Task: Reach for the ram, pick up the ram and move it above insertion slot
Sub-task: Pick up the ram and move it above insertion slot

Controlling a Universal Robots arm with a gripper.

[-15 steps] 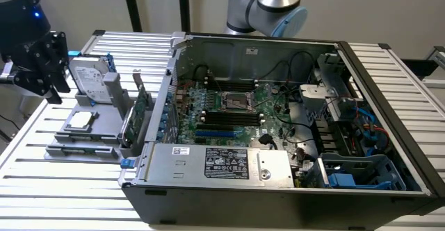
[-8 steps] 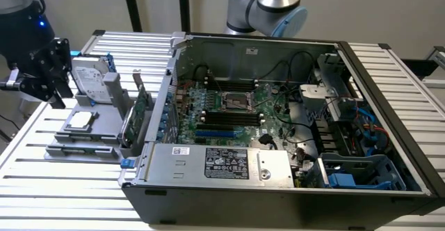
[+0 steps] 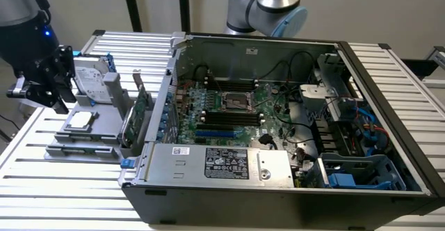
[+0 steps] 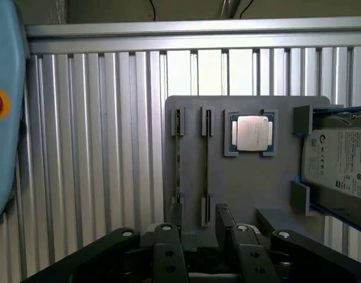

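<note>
The ram (image 4: 205, 168) shows edge-on as a thin dark strip standing between two small grey clips on the grey parts holder (image 4: 251, 188). My gripper (image 4: 199, 227) hangs above the holder's near end, roughly in line with that strip. It is open, and its black fingers (image 4: 226, 219) stand apart with nothing between them. In the exterior view the gripper (image 3: 56, 103) is at the left, over the holder (image 3: 83, 137) and outside the computer case. The dark memory slots (image 3: 230, 117) lie on the motherboard inside the open case.
A second thin strip (image 4: 177, 165) sits in the neighbouring clips. The holder also carries a silver processor (image 4: 252, 133), a labelled hard drive (image 4: 340, 165) and an upright green expansion card (image 3: 135, 113). The open case wall (image 3: 163, 111) rises just to the exterior view's right of the holder.
</note>
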